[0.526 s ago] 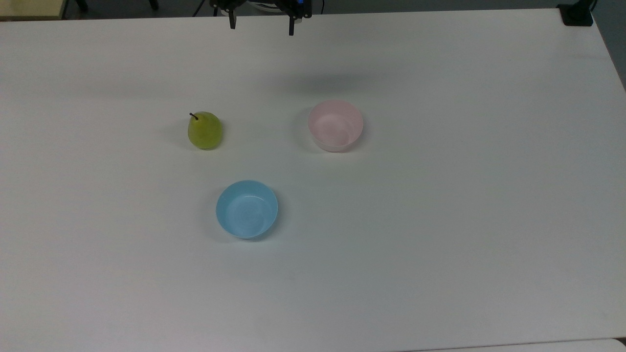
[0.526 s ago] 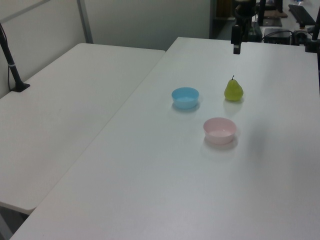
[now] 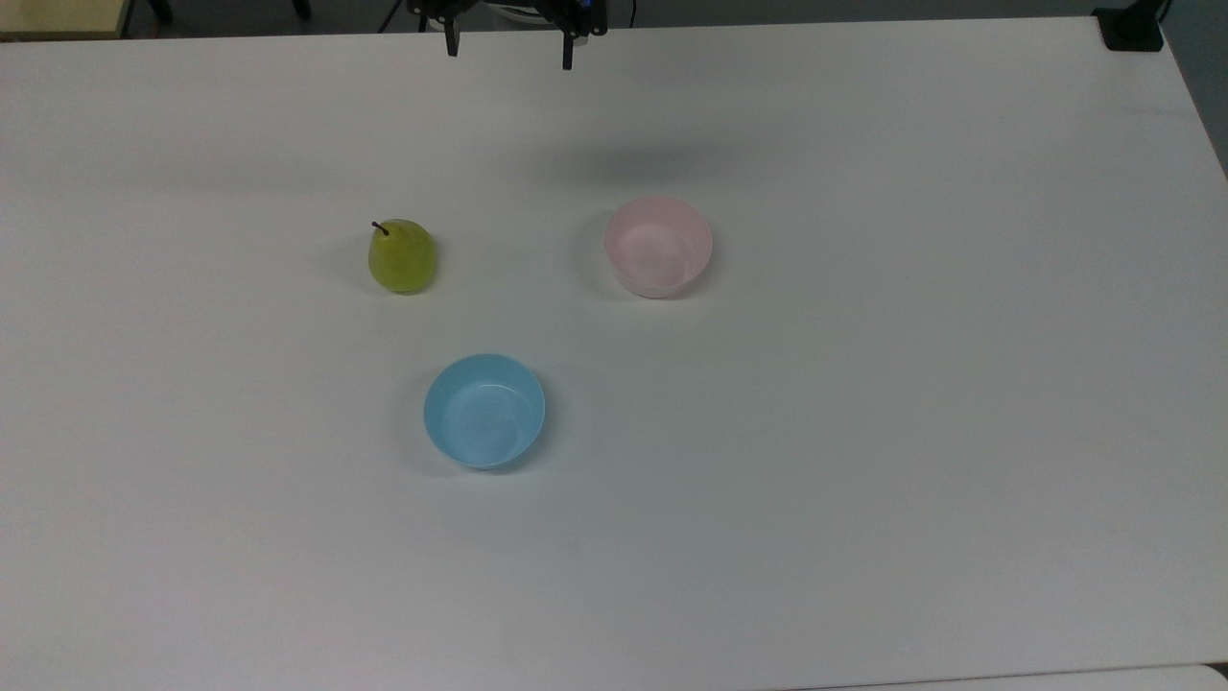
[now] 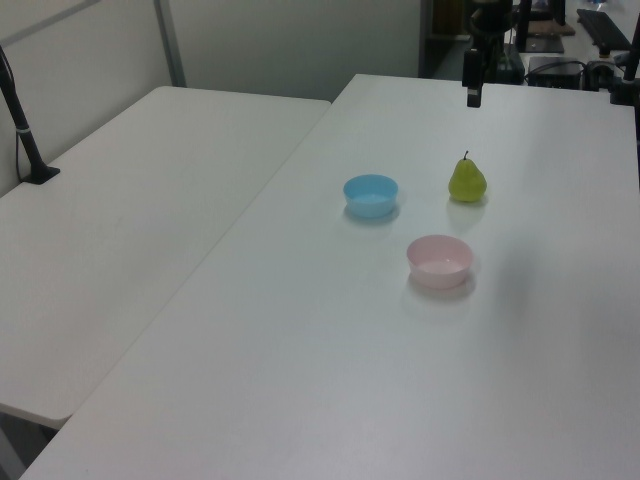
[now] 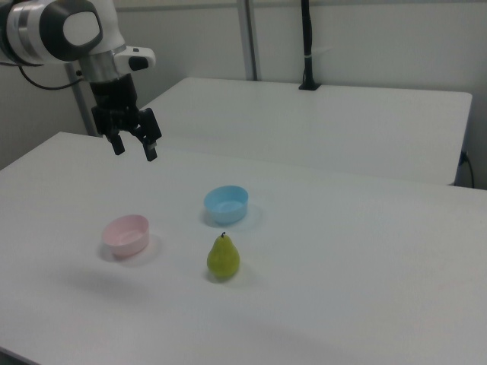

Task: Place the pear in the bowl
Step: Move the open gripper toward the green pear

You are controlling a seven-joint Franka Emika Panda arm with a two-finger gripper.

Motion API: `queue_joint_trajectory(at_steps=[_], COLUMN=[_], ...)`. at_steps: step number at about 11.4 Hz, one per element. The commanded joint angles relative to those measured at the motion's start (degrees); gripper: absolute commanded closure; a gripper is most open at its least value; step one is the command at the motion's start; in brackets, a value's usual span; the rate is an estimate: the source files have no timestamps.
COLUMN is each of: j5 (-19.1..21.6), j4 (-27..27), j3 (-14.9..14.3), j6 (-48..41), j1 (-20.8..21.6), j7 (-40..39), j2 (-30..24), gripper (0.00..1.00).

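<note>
Pincer [image 5: 131, 147] aloft, fingers spread apart, nothing between them; well above the table [image 3: 863, 432] and well apart from the pear [image 3: 402, 255].

Against the frame half a second back: fingertips in the top view sit about where they were; in the left view no shift worth noting. Pear, pink bowl and blue bowl unmoved. Taken to mean the approach has barely begun, if at all; no reach toward the pear yet, no grasp, task essentially at its start.

Landmark: pear. Upright on the table, stem up, untouched. Pink bowl [image 3: 658, 246] to the pear's right in the top view, well apart, empty. Blue bowl [image 3: 484, 410] below and slightly right of the pear in the top view, also empty; not the target. Pincer beyond the pear toward the far table edge, between pear and pink bowl sideways in the top view.

Hidden or unclear: gripper body cut off by the frame edge in the top view, only two finger ends showing. In the left view fingers [image 4: 473, 88] overlap edge-on, gap not readable. Exact height above the table hard to judge.
</note>
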Motion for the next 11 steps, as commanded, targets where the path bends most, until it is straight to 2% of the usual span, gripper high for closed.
queue_joint_trajectory(at_steps=[1,5,9,11], j5=[-0.2,1.6,1.3,0.9], j4=[0.2,0.1,-5.7,-8.5], j3=[-0.1,-0.2,-0.5,-0.5], j6=[-0.3,1.0,8.3,12.6], j1=[-1.4,-8.8,-12.4,-13.1], j7=[-3.8,-19.4,-22.9,-22.8], j2=[-0.4,0.6,1.5,4.4], gripper=[0.0,0.0,0.0,0.0])
